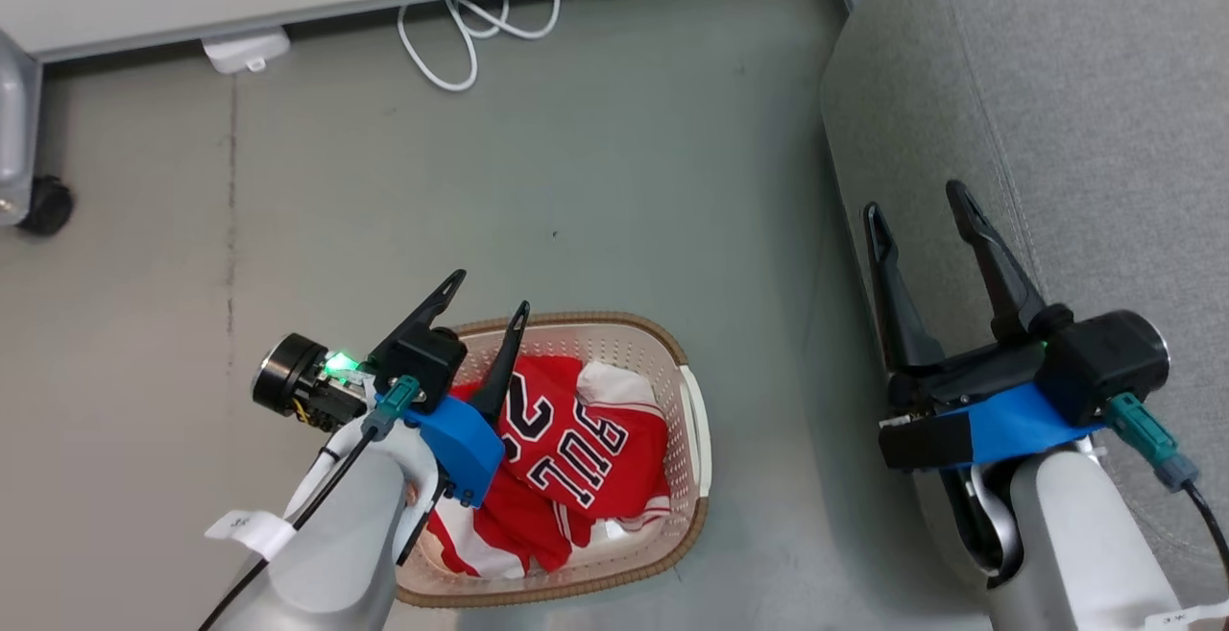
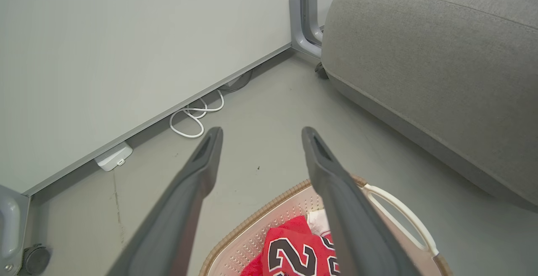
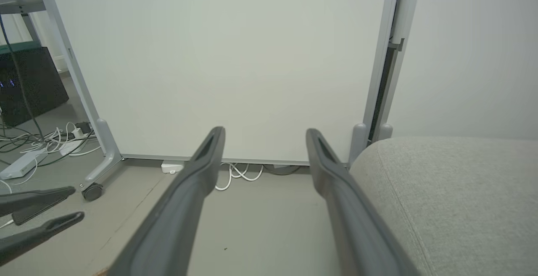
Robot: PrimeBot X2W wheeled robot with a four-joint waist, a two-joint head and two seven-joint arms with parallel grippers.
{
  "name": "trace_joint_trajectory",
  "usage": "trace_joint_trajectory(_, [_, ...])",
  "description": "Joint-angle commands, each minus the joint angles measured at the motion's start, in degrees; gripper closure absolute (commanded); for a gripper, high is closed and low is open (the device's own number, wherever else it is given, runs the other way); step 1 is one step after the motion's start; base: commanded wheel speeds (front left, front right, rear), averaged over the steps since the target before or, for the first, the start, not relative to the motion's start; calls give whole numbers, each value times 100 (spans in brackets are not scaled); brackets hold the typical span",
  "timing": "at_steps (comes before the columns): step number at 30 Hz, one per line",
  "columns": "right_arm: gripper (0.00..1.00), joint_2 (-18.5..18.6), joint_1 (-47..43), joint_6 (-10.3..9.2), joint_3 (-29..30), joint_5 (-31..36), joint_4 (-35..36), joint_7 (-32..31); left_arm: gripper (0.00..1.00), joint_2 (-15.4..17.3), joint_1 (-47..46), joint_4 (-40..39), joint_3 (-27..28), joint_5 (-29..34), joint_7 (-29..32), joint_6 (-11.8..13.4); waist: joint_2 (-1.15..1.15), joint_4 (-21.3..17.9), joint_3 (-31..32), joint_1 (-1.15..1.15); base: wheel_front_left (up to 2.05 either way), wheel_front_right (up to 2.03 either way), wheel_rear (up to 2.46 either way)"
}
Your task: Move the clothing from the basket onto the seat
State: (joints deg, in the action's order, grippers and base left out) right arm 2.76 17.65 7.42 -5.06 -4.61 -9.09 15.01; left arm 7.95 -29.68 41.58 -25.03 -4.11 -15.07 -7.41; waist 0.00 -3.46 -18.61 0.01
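Red clothing [image 1: 566,444] lies bunched in the cream basket [image 1: 693,420] on the floor, a jersey with black-and-white numerals and letters on top; the left wrist view shows the clothing [image 2: 294,251] and the basket [image 2: 260,234] too. My left gripper [image 1: 488,295] hovers open over the basket's far-left corner, nothing between its fingers. Its fingers [image 2: 197,171] frame bare floor beyond the basket in the left wrist view. My right gripper [image 1: 917,199] stands open and empty at the front edge of the grey seat [image 1: 1085,103], which the wrist views also show as the seat [image 2: 428,57] and the seat [image 3: 454,192].
A white partition on castored feet [image 1: 43,204] runs along the far side, with a white cable loop [image 1: 470,36] and a white adapter [image 1: 245,48] at its base. Bare grey floor [image 1: 576,180] lies between basket, partition and seat. More cables [image 3: 38,141] lie past the partition.
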Motion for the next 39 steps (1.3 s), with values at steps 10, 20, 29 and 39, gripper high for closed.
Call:
trace_joint_trajectory(10, [0, 20, 554, 13, -21, 85, 316, 25, 0, 182, -964, 1332, -1123, -378, -16, -4, 0, -364, -1236, -1, 0, 0, 0])
trace_joint_trajectory(20, [0, 20, 887, 13, -18, 145, 635, 26, 0, 257, -1724, 2582, -2055, -708, 10, -5, 0, -434, -2145, -1, 0, 0, 0])
trace_joint_trajectory(29, [0, 20, 1076, 13, 7, 182, 840, 25, 0, 439, -2211, 3024, -2655, -883, 365, -5, 0, -471, -2741, -1, 0, 0, 0])
trace_joint_trajectory(39, [0, 20, 1209, 12, 41, 153, 1031, 25, 0, 564, -2709, 3176, -2784, -990, 749, 1, 0, -565, -3321, -1, 0, 0, 0])
